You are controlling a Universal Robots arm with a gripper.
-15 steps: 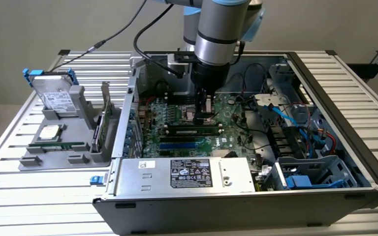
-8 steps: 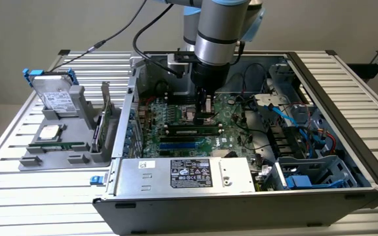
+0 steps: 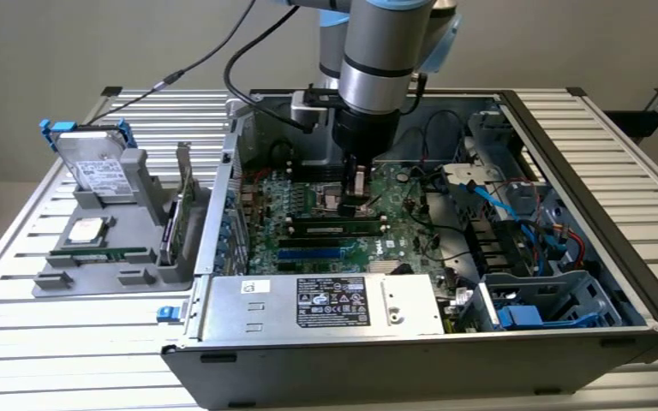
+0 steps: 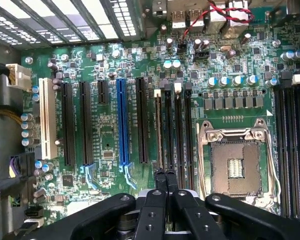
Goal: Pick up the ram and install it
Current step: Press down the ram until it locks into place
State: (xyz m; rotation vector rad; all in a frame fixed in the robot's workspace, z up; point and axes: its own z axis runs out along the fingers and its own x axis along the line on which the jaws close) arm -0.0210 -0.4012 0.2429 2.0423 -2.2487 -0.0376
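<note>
The ram (image 3: 331, 228), a long green stick with black chips, stands in a black slot on the motherboard (image 3: 306, 193) inside the open computer case. In the wrist view the ram (image 4: 159, 130) appears edge-on as a thin line in the slot beside the empty processor socket (image 4: 235, 165). My gripper (image 3: 359, 204) hangs straight down just over the stick's middle. Its fingertips (image 4: 161, 176) are pressed together, so the gripper (image 4: 165, 175) is shut. I cannot tell whether they touch the stick's top edge.
A grey holder (image 3: 100, 274) at the exterior view's left carries a hard drive with blue rails (image 3: 95, 167), a silver processor chip (image 3: 86, 229) and another green stick (image 3: 98, 255). The power supply (image 3: 323, 301) fills the case's front. Cables and drive bays (image 3: 535, 257) crowd the right side.
</note>
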